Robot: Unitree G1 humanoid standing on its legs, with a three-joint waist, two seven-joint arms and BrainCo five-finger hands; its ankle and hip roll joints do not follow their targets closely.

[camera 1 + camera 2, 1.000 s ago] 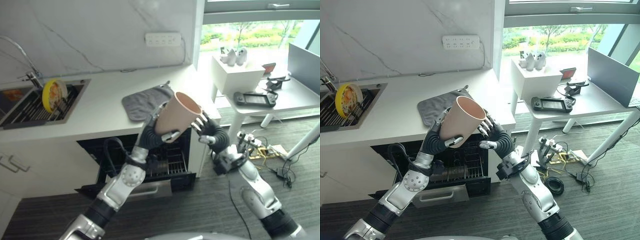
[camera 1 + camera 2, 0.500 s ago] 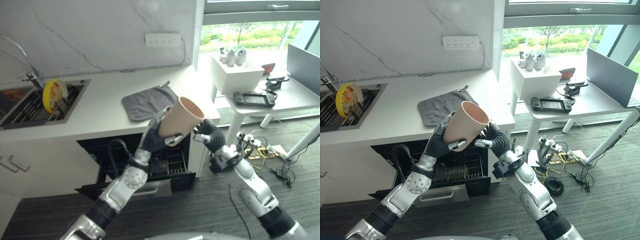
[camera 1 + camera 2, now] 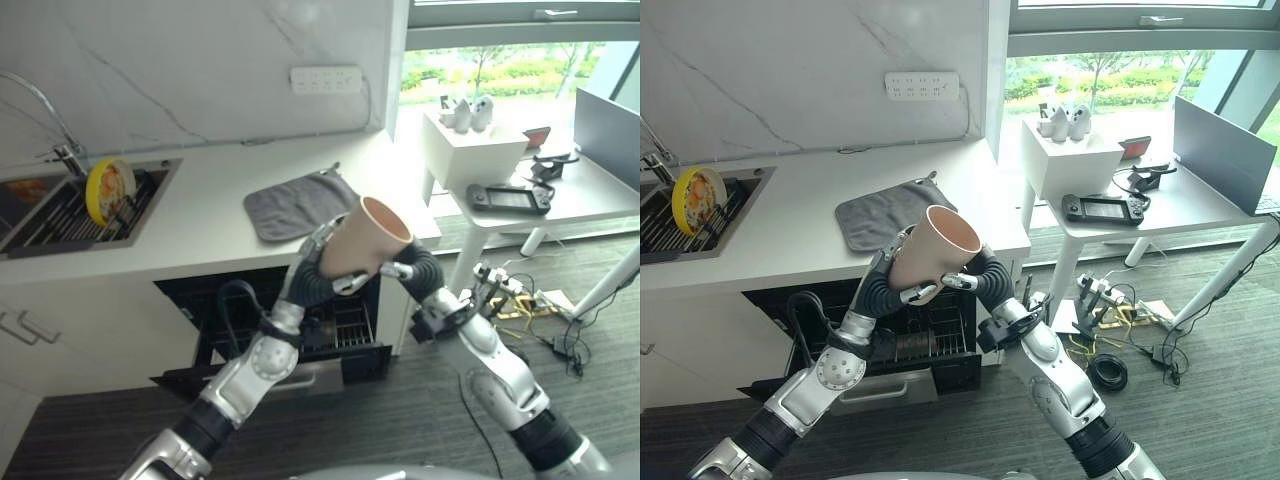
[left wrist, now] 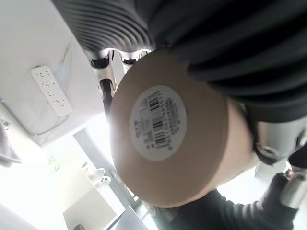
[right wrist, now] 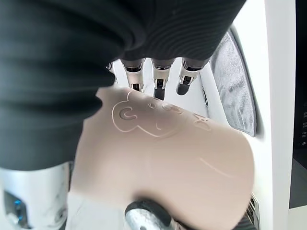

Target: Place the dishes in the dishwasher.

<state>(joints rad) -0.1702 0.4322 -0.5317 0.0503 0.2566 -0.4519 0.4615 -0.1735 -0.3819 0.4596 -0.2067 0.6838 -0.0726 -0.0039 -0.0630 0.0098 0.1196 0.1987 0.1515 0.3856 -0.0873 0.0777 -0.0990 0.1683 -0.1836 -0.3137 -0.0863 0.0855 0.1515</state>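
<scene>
Cup (image 3: 932, 252), beige, held in the air in front of the counter (image 3: 790, 230) edge and above the open dishwasher (image 3: 910, 345); tilted, open mouth facing up and to the right, base toward the lower left. Left hand (image 3: 885, 285) is curled round the lower part of the cup from the left: fingers wrap the far side of the wall, thumb lies on the near side just under it. In the left wrist view the round base (image 4: 165, 153) with a white label faces the camera, with the dark cover and silver fingers (image 4: 108, 62) around its edge. Right hand (image 3: 975, 278) meets the cup from the right, just below the rim; in the right wrist view its fingers (image 5: 158, 79) stand open beside the cup wall, which carries an embossed figure, and the thumb (image 5: 144, 215) is on the opposite side, not yet closed, so only the left hand grips it. Grey cloth (image 3: 880, 212) lies flat on the counter behind the cup. Yellow dish (image 3: 692, 200) stands upright in the sink (image 3: 730, 225) rack at far left. Dishwasher rack visible below the hands, door down.
</scene>
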